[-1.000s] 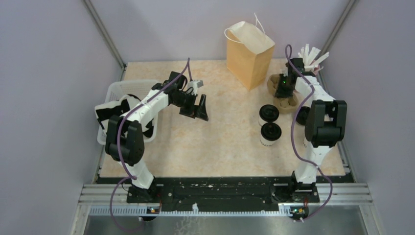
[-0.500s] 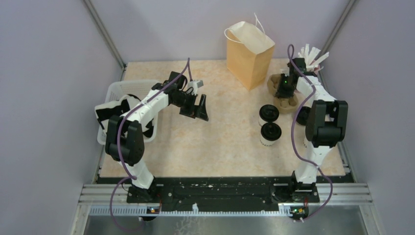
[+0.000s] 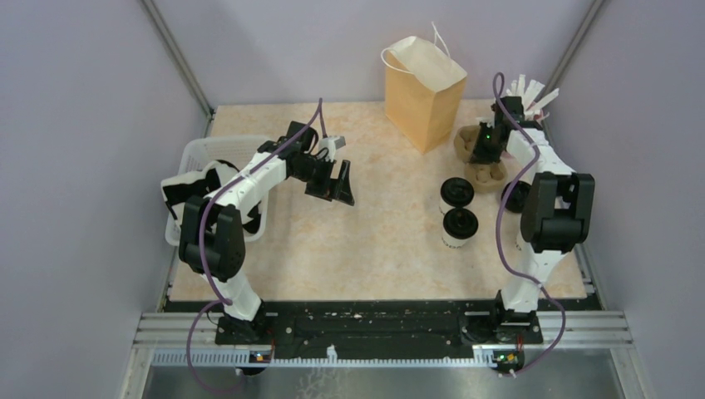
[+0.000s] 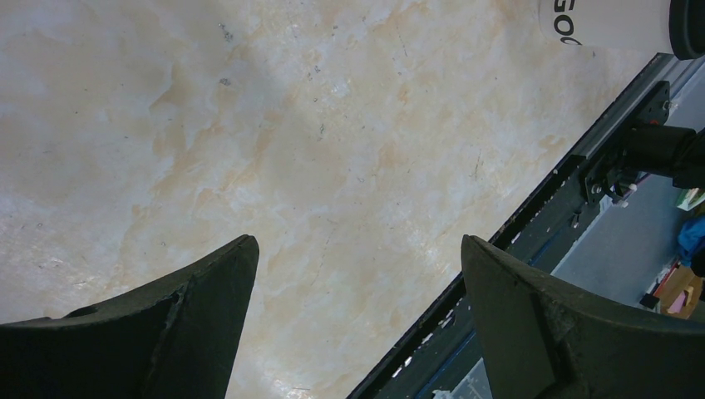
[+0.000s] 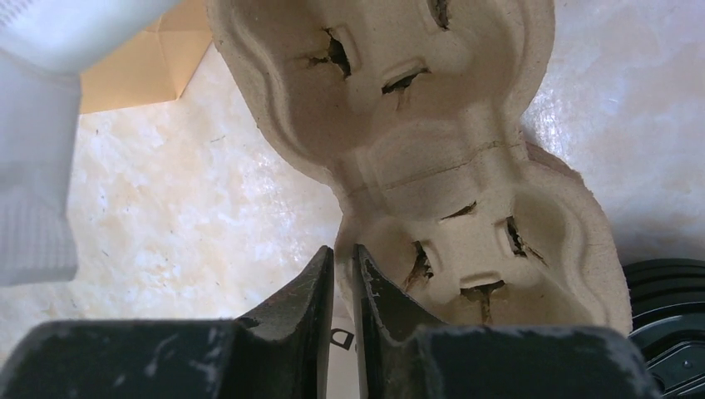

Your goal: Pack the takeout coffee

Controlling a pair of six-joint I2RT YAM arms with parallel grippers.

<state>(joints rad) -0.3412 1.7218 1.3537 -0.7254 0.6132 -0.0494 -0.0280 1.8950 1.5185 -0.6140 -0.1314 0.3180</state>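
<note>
Two lidded cups (image 3: 459,224) stand on the surface (image 3: 374,241), mid-right, not yet packed. My left claw (image 4: 357,249) hangs wide open and empty. My right claw (image 5: 342,253) is shut just above the carrier (image 5: 465,166), empty, just past the cups. I read this as preparing to position the carrier. Next: seat the cups in it, then load the bag (image 3: 424,96) behind.

The surface (image 3: 382,241) is cream and pale orange, veined like marble. The paper bag (image 3: 420,104) is plain tan-brown with white handles. The takeout coffee cups (image 3: 459,224) are white with black lids and dark grey lettering on the side. The pulp cup carrier (image 5: 432,166) is a dull grey-beige. The basket (image 3: 195,154) is white. Both arms are white and black with purple cables (image 3: 499,224). The left hand (image 4: 357,249) and right hand (image 5: 342,258) are matt black. The wrapped straws (image 3: 532,93) are white.
</note>
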